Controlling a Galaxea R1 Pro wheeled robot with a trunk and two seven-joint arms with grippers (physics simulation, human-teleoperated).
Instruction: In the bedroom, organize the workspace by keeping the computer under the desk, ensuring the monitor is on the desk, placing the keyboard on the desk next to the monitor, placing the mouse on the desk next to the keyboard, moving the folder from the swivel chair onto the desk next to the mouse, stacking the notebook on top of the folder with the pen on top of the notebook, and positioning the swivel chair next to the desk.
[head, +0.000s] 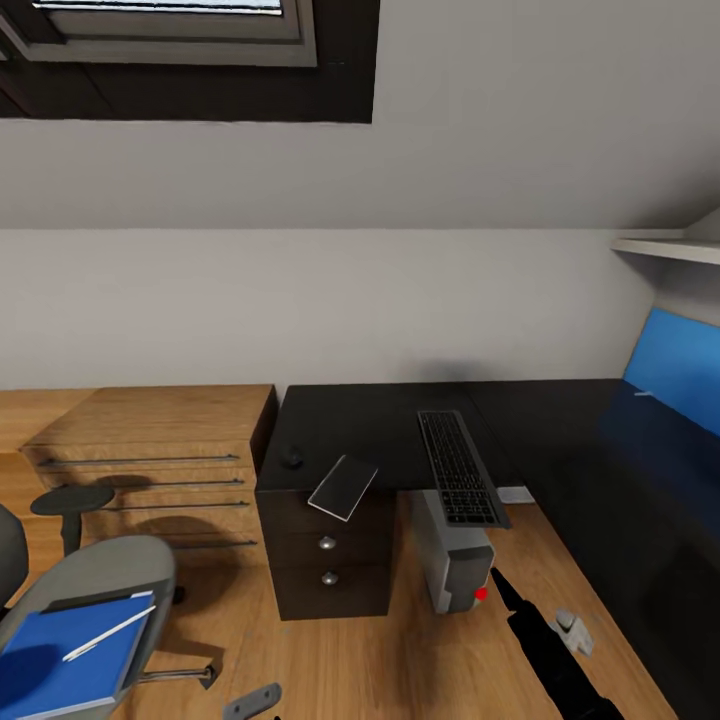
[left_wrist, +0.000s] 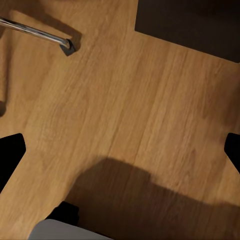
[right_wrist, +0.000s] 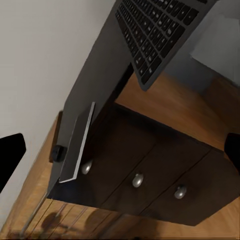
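The black desk (head: 380, 415) carries the keyboard (head: 458, 465), whose near end overhangs the edge. The dark notebook (head: 343, 487) tilts half off the desk's front edge, beside the small black mouse (head: 293, 460). Under the desk stands the grey computer (head: 455, 555). At lower left, the swivel chair (head: 110, 572) holds the blue folder (head: 60, 655) with the pen (head: 108, 632) on it. A blue flat panel (head: 685, 370) stands on the desk's right wing; I cannot tell if it is the monitor. My right gripper (right_wrist: 120, 152) is open, facing the drawers and the notebook (right_wrist: 77, 145). My left gripper (left_wrist: 120, 152) is open over bare floor.
A light wooden chest of drawers (head: 150, 440) stands left of the desk. Black drawers with silver knobs (head: 328, 560) sit under the desk's left end. A chrome chair leg with its castor (left_wrist: 62, 42) lies near my left gripper. A white shelf (head: 665, 247) hangs at the right.
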